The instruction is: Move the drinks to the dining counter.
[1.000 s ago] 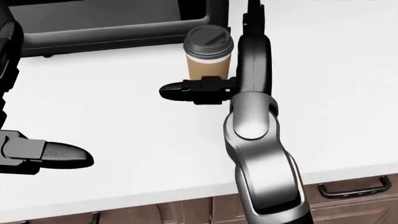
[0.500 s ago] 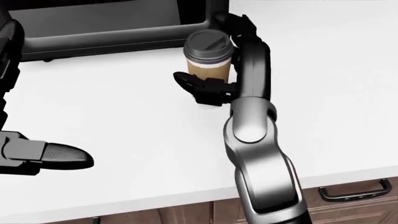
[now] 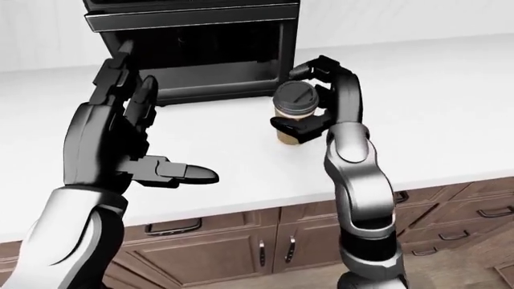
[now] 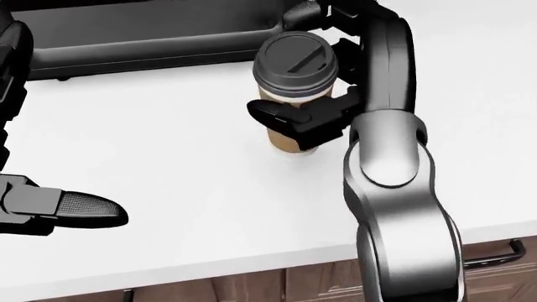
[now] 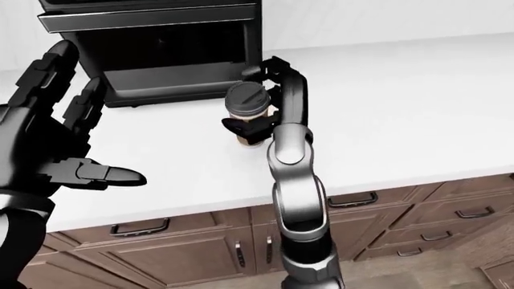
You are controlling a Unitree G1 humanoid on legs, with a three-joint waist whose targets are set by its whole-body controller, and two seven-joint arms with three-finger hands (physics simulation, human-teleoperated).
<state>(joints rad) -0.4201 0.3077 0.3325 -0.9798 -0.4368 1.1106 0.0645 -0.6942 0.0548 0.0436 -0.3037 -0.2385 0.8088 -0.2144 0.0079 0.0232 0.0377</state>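
Observation:
A paper coffee cup with a black lid is at the top middle of the head view, next to the black appliance. My right hand is shut on the coffee cup: the thumb crosses its near side and the other fingers curl round its far side. I cannot tell whether the cup's base is off the white counter. My left hand is open and empty, held up at the left of the left-eye view, apart from the cup.
A black microwave-like appliance stands on the counter just above and left of the cup. The white counter stretches away to the right. Brown cabinet drawers with dark handles lie below the counter's edge.
My right hand's fingers have closed round the cup. The cup and hand now look larger and sit slightly further right in the head view. My left hand has not moved.

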